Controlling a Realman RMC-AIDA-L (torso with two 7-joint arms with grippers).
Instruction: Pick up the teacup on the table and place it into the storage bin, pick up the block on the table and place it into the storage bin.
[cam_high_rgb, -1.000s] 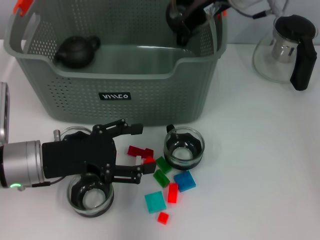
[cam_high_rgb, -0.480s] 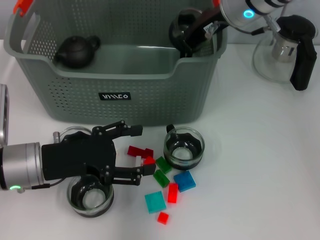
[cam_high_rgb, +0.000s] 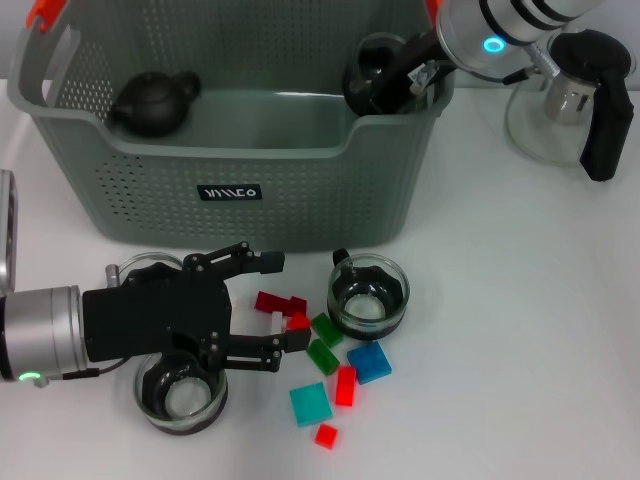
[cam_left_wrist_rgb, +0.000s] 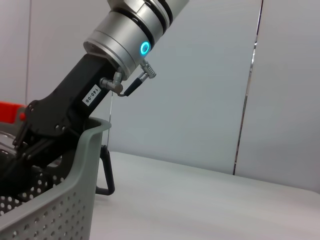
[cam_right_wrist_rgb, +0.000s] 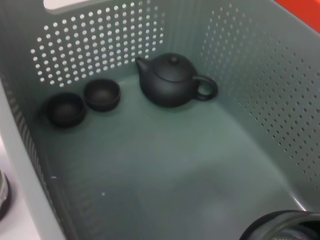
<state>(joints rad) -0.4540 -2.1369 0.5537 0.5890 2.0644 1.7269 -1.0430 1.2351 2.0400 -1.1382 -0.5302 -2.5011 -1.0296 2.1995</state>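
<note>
Head view: grey perforated bin (cam_high_rgb: 230, 190) at the back of the white tabletop (cam_high_rgb: 520, 330), orange clip (cam_high_rgb: 45, 12) on its left handle, black label (cam_high_rgb: 229, 192) on the front wall. Right gripper (cam_high_rgb: 385, 85) over the bin's right rear corner, clamped on a glass teacup (cam_high_rgb: 372, 62) held below the rim, inside the bin's outline. Black teapot (cam_high_rgb: 152, 100) on the bin floor at the left. Left gripper (cam_high_rgb: 277, 300) low over the tabletop in front of the bin, fingers spread apart, upper fingertip (cam_high_rgb: 268, 260) near the bin's front wall, lower fingertip (cam_high_rgb: 295, 338) touching or just beside a small red block (cam_high_rgb: 298, 321); nothing between them but another red block (cam_high_rgb: 280, 302) and a small white block. 2 more glass teacups on the tabletop: 1 (cam_high_rgb: 368, 295) right of the blocks, 1 (cam_high_rgb: 182, 390) partly under the left gripper. Green blocks (cam_high_rgb: 322, 342), a blue block (cam_high_rgb: 369, 362), a teal block (cam_high_rgb: 310, 404) and 2 further red blocks (cam_high_rgb: 345, 385) scattered nearby. Glass kettle (cam_high_rgb: 575, 95) with black handle at far right. Right wrist view: bin interior (cam_right_wrist_rgb: 150, 165) with the teapot (cam_right_wrist_rgb: 172, 81) and 2 small dark cups (cam_right_wrist_rgb: 101, 94) side by side near 1 wall; rim of the held teacup (cam_right_wrist_rgb: 280, 227) at the frame's corner.
</note>
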